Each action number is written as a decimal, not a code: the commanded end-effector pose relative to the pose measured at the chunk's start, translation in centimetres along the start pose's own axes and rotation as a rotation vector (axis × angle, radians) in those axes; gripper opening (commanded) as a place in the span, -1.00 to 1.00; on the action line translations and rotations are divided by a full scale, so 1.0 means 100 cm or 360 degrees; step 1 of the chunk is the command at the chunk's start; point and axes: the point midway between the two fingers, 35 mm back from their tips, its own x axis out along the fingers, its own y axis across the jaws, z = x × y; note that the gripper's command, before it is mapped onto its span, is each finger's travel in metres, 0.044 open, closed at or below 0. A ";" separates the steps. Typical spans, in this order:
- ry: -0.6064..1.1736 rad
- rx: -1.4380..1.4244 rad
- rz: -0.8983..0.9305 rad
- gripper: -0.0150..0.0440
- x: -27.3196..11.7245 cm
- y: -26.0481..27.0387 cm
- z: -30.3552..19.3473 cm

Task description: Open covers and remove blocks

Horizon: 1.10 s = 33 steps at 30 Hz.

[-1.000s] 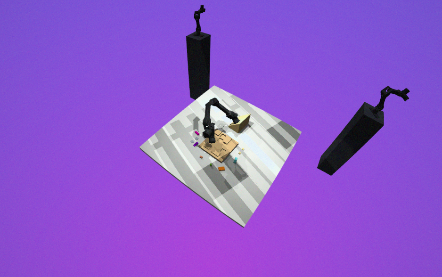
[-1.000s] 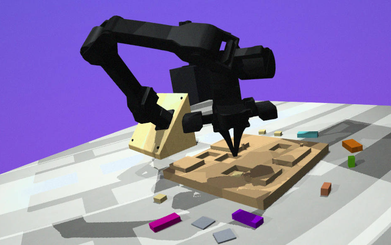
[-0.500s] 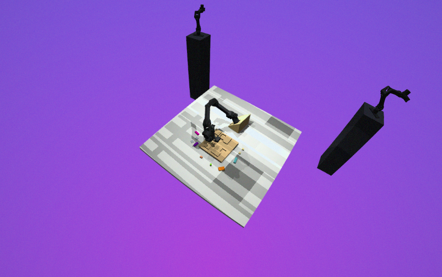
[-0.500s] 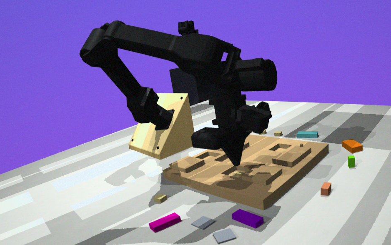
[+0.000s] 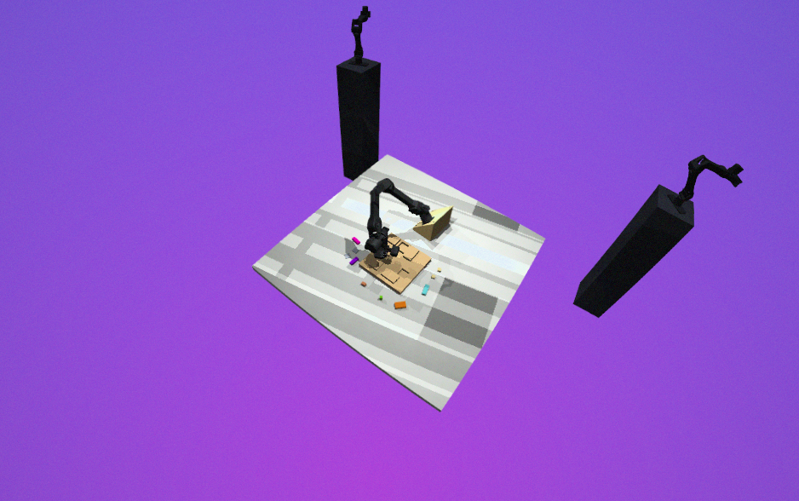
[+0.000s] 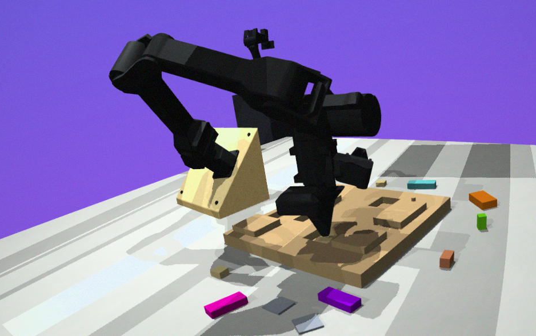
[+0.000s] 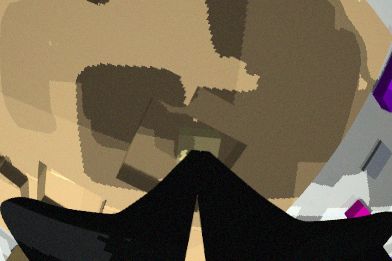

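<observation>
The wooden puzzle board (image 5: 416, 271) (image 6: 432, 208) lies on the table. My gripper (image 6: 324, 234) (image 7: 199, 158) is shut and empty, its tips at a well near the board's front edge. A pale yellow block (image 6: 324, 240) (image 7: 207, 144) sits in that well, right by the tips. A cover (image 6: 364, 241) lies beside this well. Another cover (image 6: 402, 213) is beside a well that looks empty, and a third cover (image 6: 255, 226) is at the board's left end. The arm hides the back part. Pale blocks (image 5: 439, 269) (image 5: 433, 276) (image 6: 220, 272) (image 6: 380, 183) rest on the table off the board.
A magenta bar (image 5: 355, 239) (image 6: 226, 304), a purple bar (image 5: 354, 261) (image 6: 339, 299) and thin grey plates (image 6: 279, 305) (image 6: 308, 323) lie in front of the board. Brown (image 6: 447, 259), green (image 6: 481, 221), orange (image 6: 482, 199) and teal (image 6: 422, 184) pieces lie around its right end. A yellow wedge (image 6: 251, 183) stands behind.
</observation>
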 end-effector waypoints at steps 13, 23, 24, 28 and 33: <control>0.0002 -0.0015 -0.0005 -0.49 0.007 0.010 -0.005; 0.0002 -0.0033 -0.0005 -0.49 0.008 0.013 -0.006; 0.0002 -0.0033 -0.0005 -0.49 0.008 0.013 -0.006; 0.0002 -0.0033 -0.0005 -0.49 0.008 0.013 -0.006; 0.0002 -0.0033 -0.0005 -0.49 0.008 0.013 -0.006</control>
